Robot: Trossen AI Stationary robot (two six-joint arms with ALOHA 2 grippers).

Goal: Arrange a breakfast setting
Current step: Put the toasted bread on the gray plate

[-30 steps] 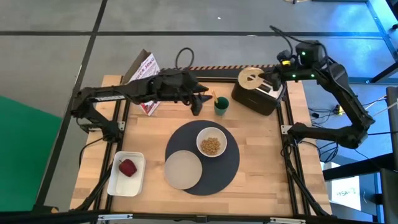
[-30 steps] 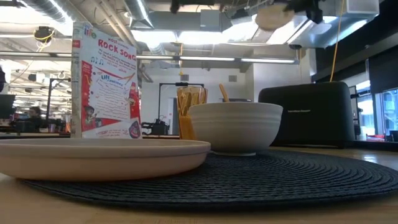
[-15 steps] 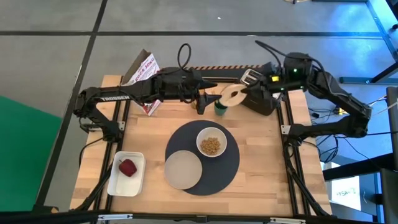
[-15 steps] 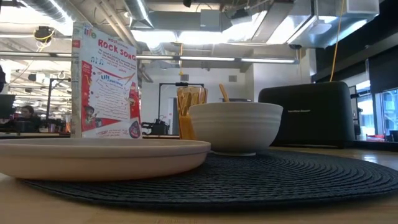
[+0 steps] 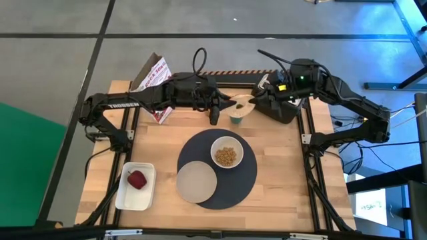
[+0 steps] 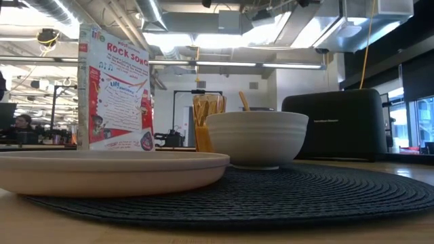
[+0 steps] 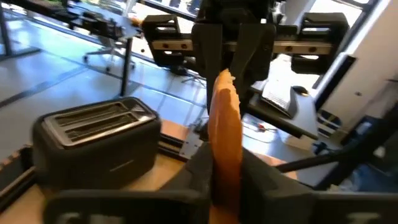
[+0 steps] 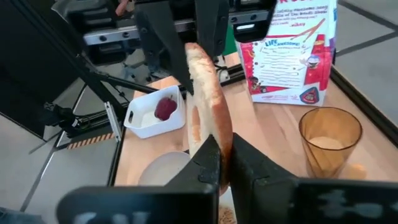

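Your right end effector [image 8: 221, 163] grips a slice of bread [image 5: 243, 105] above the green cup, beside the black toaster [image 5: 280, 107]. Your left end effector [image 7: 225, 169] pinches the same bread [image 7: 225, 134] too. On the worktop [image 5: 293, 173], the white bowl [image 5: 227, 152] and plate [image 5: 196, 181] sit on the dark mat [image 5: 250, 177].

Black toaster [image 5: 279, 107], cereal box [image 5: 153, 79], white tray [image 5: 135, 187]
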